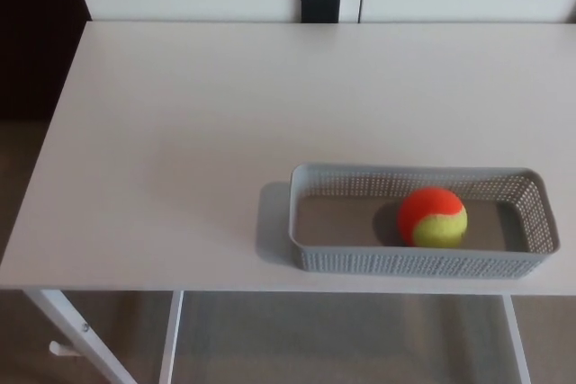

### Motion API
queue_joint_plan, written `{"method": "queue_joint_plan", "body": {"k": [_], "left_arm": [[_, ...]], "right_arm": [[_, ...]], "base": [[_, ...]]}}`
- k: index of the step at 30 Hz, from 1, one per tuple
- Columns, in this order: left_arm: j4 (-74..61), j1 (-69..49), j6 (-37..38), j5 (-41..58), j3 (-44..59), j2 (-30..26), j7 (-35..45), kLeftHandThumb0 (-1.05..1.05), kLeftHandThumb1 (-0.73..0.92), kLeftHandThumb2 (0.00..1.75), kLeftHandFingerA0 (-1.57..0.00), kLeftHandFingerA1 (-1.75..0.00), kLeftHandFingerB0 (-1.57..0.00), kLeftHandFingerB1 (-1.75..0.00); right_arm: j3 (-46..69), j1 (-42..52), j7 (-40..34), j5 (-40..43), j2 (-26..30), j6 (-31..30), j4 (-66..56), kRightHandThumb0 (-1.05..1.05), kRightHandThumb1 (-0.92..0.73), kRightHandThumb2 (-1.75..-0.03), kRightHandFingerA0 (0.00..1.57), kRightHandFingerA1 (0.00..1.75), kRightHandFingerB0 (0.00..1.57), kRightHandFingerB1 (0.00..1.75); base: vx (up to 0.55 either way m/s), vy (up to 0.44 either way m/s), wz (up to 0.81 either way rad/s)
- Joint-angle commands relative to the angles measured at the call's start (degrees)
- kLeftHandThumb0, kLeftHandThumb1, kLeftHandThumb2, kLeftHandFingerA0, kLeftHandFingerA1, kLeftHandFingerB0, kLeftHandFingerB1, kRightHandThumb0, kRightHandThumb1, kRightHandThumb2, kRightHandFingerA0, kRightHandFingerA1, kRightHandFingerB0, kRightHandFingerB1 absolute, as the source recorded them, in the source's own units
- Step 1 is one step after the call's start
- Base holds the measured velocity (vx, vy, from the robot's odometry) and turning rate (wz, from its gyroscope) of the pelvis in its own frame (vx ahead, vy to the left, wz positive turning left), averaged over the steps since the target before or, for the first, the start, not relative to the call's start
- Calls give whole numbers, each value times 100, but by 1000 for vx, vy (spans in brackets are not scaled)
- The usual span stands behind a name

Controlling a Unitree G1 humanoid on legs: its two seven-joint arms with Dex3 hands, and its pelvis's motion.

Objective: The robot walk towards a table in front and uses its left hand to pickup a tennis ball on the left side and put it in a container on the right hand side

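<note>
Toward the right front of the white table stands a grey perforated container. The orange-and-yellow tennis ball lies inside it, near its middle, and nothing else is in it. Neither the left hand nor the right hand shows, so their grasp cannot be told.

Ball in the basket

The orange and yellow tennis ball sits inside the grey container with little holes, a bit right of its middle.
</note>
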State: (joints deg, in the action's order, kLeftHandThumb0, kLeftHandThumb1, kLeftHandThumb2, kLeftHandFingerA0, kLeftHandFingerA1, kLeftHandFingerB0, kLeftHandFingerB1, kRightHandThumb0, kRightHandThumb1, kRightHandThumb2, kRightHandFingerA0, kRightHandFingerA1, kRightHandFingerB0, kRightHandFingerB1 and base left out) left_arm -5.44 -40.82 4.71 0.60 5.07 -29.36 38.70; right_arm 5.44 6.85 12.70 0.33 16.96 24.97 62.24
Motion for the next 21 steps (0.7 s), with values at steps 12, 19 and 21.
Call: {"method": "queue_joint_plan", "body": {"k": [12,19,21], "left_arm": [[4804,2571,1175,-1498,-887,1151,-3225,-21,20,82,-29,-64,-25,-60],[5326,2823,1125,-1204,-736,1004,-3090,-38,41,52,-33,-58,-32,-44],[5493,2869,1263,-1106,-676,1024,-3108,-42,41,52,-31,-58,-30,-44]], "right_arm": [[101,176,78,60,19,418,112,-47,-58,-57,48,42,40,37],[46,9,108,-5,106,289,66,-49,-58,-57,46,39,39,36],[35,-12,67,-28,111,294,49,-49,-58,-57,48,40,40,37]], "base": [[0,0,0],[0,0,0],[0,0,0]]}}
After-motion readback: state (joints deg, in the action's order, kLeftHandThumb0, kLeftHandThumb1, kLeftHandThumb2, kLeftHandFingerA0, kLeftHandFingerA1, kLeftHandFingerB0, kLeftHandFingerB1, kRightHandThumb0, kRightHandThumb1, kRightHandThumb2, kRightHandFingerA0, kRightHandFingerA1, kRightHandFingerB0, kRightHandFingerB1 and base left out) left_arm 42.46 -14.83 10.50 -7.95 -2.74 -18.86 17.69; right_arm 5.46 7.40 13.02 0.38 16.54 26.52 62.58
